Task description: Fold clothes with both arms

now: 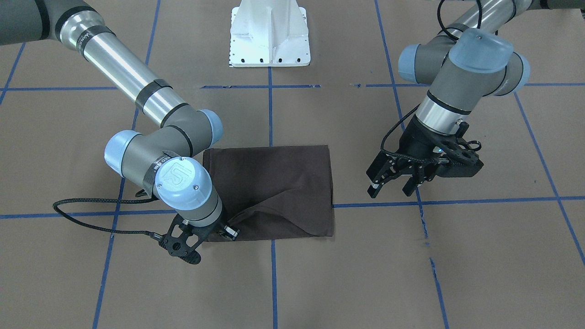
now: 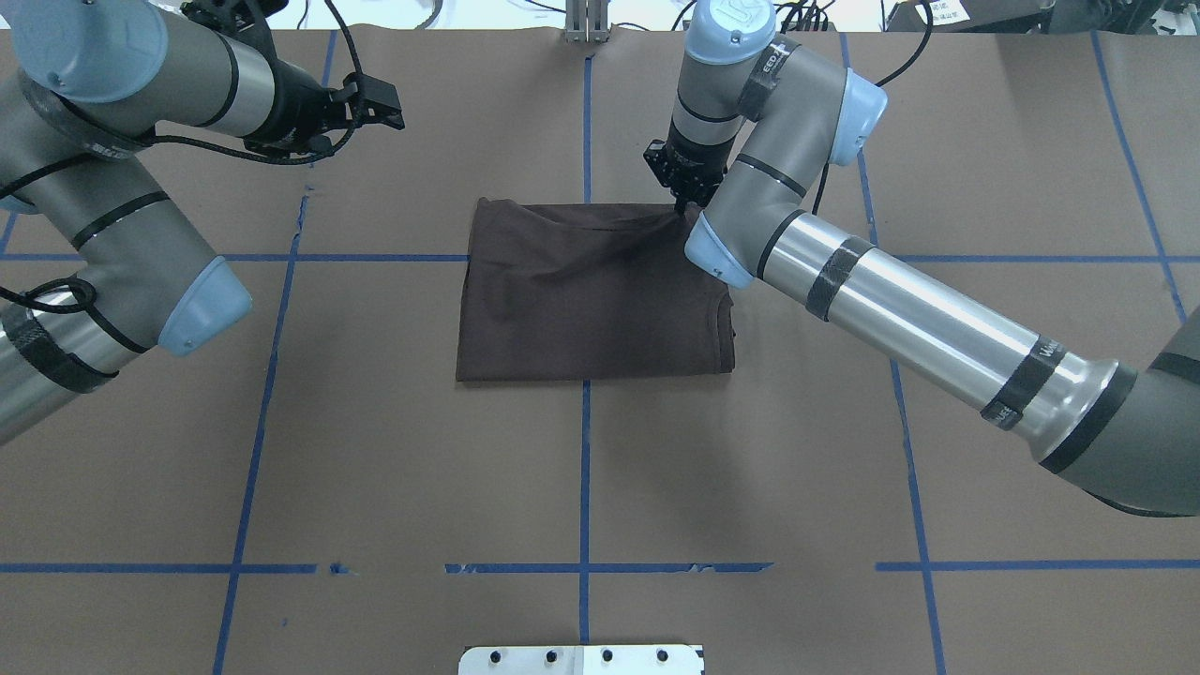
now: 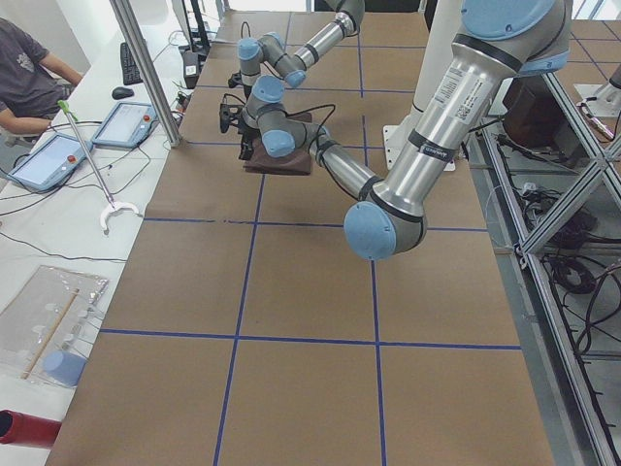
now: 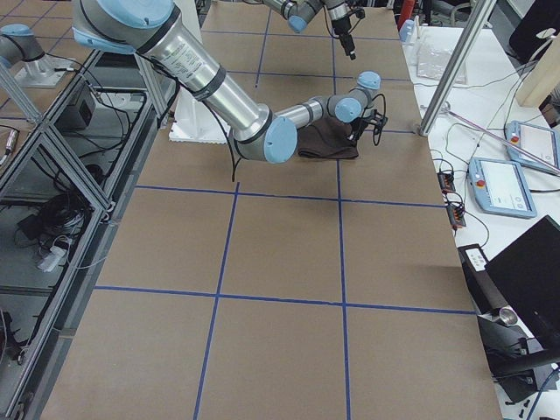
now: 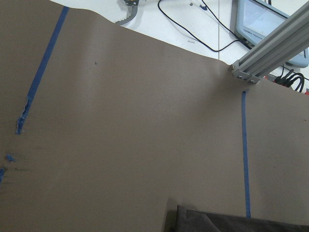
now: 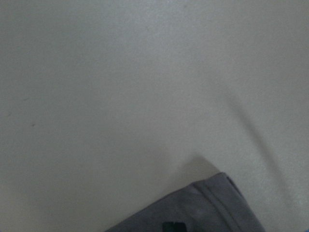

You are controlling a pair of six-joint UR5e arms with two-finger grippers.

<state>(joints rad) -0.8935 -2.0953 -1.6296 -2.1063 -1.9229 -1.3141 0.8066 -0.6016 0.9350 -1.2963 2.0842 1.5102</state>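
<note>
Jaws of the right end effector (image 1: 226, 231) appear clamped together on a corner of the T-shirt (image 1: 274, 183), the corner farthest from the robot's base on its right side. A raised ridge of cloth runs from that corner across the garment, and in the overhead view creases fan out from the same spot. I judge that the cloth is pinched and under light pull, most likely to adjust or smooth this corner. The right wrist camera shows only a sliver of hem at its lower edge.

The left end effector (image 1: 393, 185) hangs above bare paper with its fingers apart and nothing between them. It is well apart from the garment on the opposite side, probably parked there to keep out of the way.

The T-shirt is already a compact rectangle near the middle of the tabletop (image 1: 320, 283), lying across the crossing of the blue tape lines (image 1: 270, 114). The white pedestal (image 1: 269, 36) stands beyond it.

The right arm (image 1: 123, 73) reaches in low over the cloth, and the left arm (image 1: 457, 91) is bent high.

An "S"-shaped logo reads clearly on the right wrist's joint cap (image 1: 180, 176). Lettering on the dark bands around the tubes is too small to read, and no chest print or neck tag shows on the folded shirt.
</note>
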